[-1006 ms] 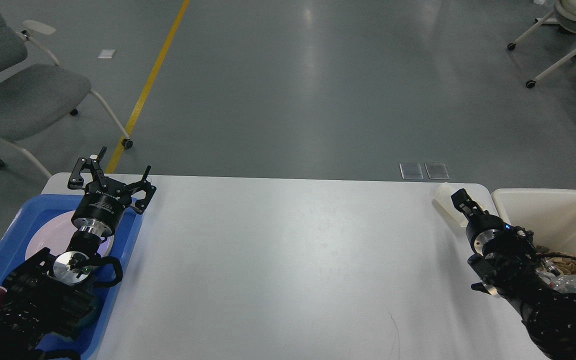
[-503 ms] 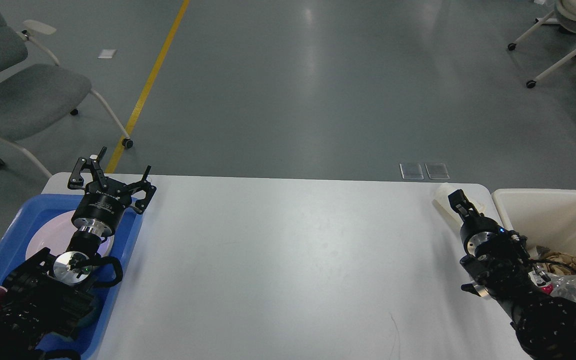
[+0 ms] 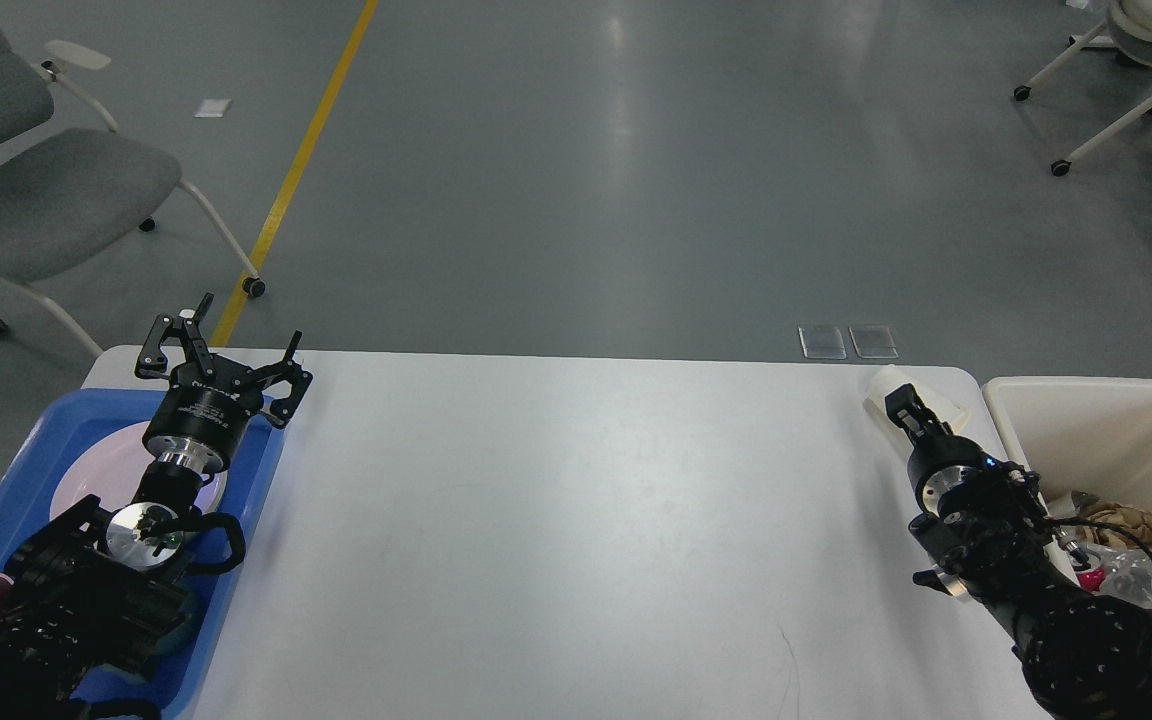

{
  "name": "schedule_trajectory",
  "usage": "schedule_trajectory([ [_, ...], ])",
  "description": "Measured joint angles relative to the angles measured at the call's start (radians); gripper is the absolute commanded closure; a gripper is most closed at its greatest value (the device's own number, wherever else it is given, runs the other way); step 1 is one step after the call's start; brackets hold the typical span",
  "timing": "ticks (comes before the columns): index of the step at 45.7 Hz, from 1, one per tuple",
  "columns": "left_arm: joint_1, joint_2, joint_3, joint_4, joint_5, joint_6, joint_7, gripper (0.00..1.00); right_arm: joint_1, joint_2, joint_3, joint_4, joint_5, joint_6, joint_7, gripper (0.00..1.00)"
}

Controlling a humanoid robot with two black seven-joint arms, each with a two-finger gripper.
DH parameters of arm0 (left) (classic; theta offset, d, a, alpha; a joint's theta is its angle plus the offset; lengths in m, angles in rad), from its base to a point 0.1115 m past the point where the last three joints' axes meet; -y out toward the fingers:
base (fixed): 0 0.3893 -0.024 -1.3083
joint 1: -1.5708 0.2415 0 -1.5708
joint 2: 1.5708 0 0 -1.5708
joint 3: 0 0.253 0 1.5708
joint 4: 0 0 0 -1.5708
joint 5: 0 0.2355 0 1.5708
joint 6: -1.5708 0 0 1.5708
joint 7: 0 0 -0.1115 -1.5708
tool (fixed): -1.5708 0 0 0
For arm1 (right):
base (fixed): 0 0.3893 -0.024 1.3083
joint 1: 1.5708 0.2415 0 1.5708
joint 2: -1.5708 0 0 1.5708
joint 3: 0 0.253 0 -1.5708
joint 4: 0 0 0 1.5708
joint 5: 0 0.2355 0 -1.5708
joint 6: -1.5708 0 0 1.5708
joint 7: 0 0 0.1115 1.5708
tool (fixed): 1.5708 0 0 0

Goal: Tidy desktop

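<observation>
While the white desktop (image 3: pixel 576 520) spreads between my arms, my left gripper (image 3: pixel 221 350) hangs spread wide over the blue tray (image 3: pixel 21 470); my right gripper (image 3: pixel 904 408), jaw state indiscernible, meets a cream object (image 3: pixel 941 405) beside the cream bin (image 3: pixel 1136 400).

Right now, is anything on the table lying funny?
Yes. A pale cup lies tipped on its side at the far right corner of the desktop, by the right gripper. The rest of the top looks bare.
</observation>
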Motion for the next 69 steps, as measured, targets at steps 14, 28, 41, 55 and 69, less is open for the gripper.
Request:
schedule_trajectory([
  [14,0.0,0.0,0.0,0.0,0.0,0.0,0.0,0.04,-0.014,-0.001,-0.089,0.006,-0.078,0.01,0.007,1.0],
  [28,0.0,-0.001,0.0,0.0,0.0,0.0,0.0,0.04,-0.017,-0.002,-0.102,0.006,-0.105,0.005,0.009,1.0],
  [41,0.0,0.0,0.0,0.001,0.0,0.0,0.0,0.04,-0.016,-0.002,-0.1,0.007,-0.106,0.004,0.009,1.0],
  [55,0.0,0.0,0.0,0.0,0.0,0.0,0.0,0.04,-0.015,0.006,-0.096,0.008,-0.106,0.007,0.009,1.0],
  [69,0.0,0.0,0.0,0.0,0.0,0.0,0.0,0.04,-0.015,0.003,-0.098,0.008,-0.106,0.009,0.009,1.0],
])
